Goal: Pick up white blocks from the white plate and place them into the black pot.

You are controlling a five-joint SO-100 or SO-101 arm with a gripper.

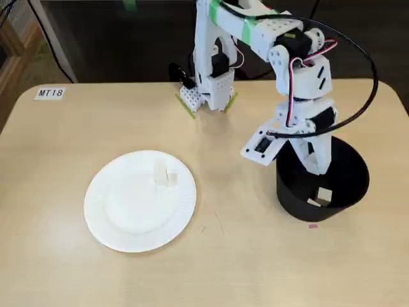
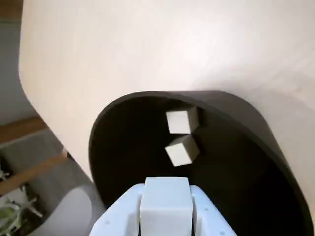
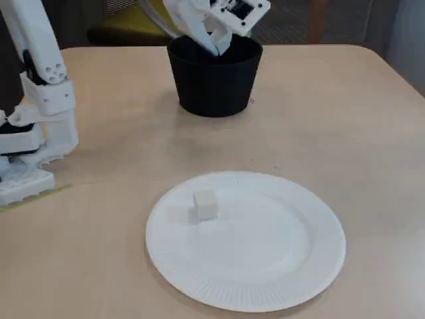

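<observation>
My fingers (image 2: 166, 216) are clamped on a white block (image 2: 166, 201), which sits squarely between them in the wrist view, held over the open mouth of the black pot (image 2: 236, 162). Below it, two more white blocks already lie on the pot's dark floor, one (image 2: 182, 121) against the far wall and the other (image 2: 182, 150) just beside it, nearer to me. In a fixed view my fingers (image 1: 317, 167) reach down inside the pot's rim (image 1: 348, 192), so I judge this block is ready to drop once I let go. Farther out, the white plate (image 3: 265, 266) rests on the desk (image 3: 345, 119), well apart from the pot, and one white block (image 3: 204, 204) is left on it, toward its edge; a pale patch beside that block may be a shadow or another block, I cannot tell. So two are delivered, a third is about to be, and at least one remains to fetch.
</observation>
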